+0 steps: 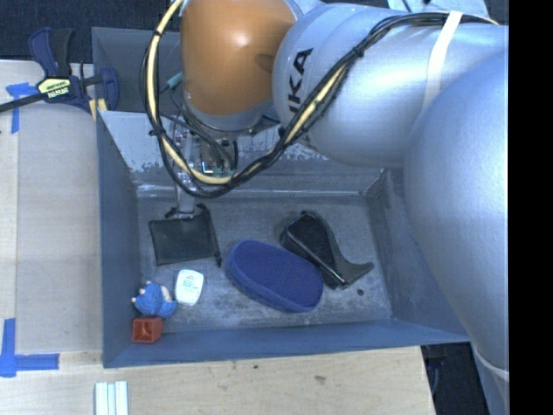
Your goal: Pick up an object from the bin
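Black square pad (183, 240): laid flat at the left of the bin (117, 258) floor, directly below the gripper (187, 207), whose claw cannot be judged apart or together; a blue oval pouch (275, 275) is seen just beside.

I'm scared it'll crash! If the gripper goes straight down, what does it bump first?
Probably the flat black square lying at the left of the bin, just below the gripper. How high the gripper is above it is hard to tell.
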Robot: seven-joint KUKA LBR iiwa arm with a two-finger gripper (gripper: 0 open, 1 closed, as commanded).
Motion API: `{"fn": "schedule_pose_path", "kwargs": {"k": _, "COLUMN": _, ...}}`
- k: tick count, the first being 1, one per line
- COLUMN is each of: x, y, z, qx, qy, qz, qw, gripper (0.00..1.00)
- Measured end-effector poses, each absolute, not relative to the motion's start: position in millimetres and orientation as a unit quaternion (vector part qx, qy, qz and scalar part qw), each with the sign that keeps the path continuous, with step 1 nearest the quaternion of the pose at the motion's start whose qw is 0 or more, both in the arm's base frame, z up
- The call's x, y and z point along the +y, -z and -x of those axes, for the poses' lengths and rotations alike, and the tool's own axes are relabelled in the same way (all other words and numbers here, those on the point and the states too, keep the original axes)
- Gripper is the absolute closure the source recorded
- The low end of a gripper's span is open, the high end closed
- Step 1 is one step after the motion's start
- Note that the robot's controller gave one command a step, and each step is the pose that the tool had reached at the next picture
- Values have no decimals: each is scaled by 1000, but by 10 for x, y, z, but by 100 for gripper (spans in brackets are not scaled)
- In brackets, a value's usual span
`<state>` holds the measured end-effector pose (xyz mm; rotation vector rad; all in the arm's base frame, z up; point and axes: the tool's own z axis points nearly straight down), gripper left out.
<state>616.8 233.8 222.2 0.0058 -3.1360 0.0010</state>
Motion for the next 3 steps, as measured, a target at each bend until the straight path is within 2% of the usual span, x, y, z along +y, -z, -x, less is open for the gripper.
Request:
{"fn": "schedule_pose_path", "kwargs": {"k": 1, "x": 1819, "y": -1730, "z": -6099, "qx": -1000, "qy": -2, "qz": -14, "qw": 1, "gripper": 0}}
{"fn": "schedule_pose_path", "kwargs": {"k": 2, "x": 1602, "y": -818, "z": -6247, "qx": -1000, "qy": -1, "qz": -3, "qw": 3, "gripper": 0}}
{"fn": "schedule_pose_path", "kwargs": {"k": 3, "x": 1621, "y": -873, "z": -6267, "qx": -1000, "qy": 0, "qz": -4, "qw": -1, "gripper": 100}}
